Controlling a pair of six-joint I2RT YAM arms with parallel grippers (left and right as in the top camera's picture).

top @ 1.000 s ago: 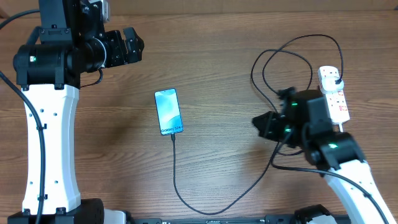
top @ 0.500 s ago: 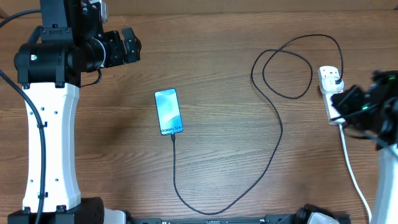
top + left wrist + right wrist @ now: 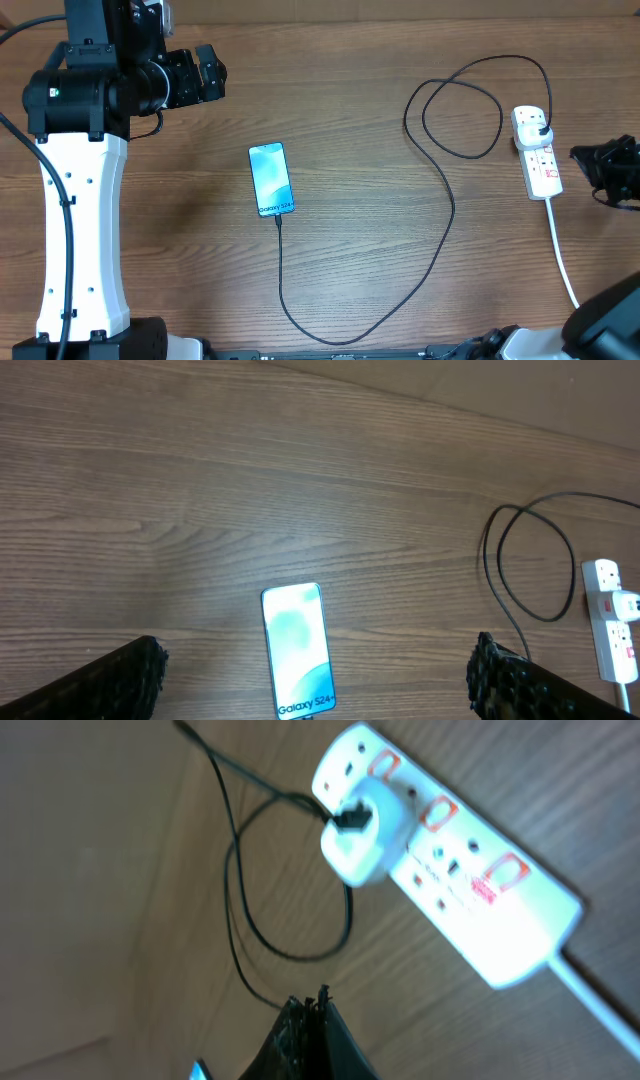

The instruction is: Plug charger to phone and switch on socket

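The phone (image 3: 271,179) lies flat with its screen lit, left of the table's middle, and shows low in the left wrist view (image 3: 298,650). The black charger cable (image 3: 449,215) runs from the phone's near end, curves right, loops, and ends at a white adapter (image 3: 365,835) plugged into the socket (image 3: 537,152), a white power strip with red-marked switches (image 3: 450,870). My left gripper (image 3: 215,72) hangs open high above the table's back left; its fingers (image 3: 120,680) are well away from the phone. Just right of the strip, my right gripper (image 3: 576,154) is shut on nothing (image 3: 312,1005).
The strip's white cord (image 3: 562,250) trails toward the front right edge. The left arm's white column (image 3: 80,240) stands along the left side. Bare wood surrounds the phone and lies between the cable and the strip.
My right arm has swung from right of centre, over the cable, out past the power strip to the right edge. The left arm, phone and cable have stayed put.
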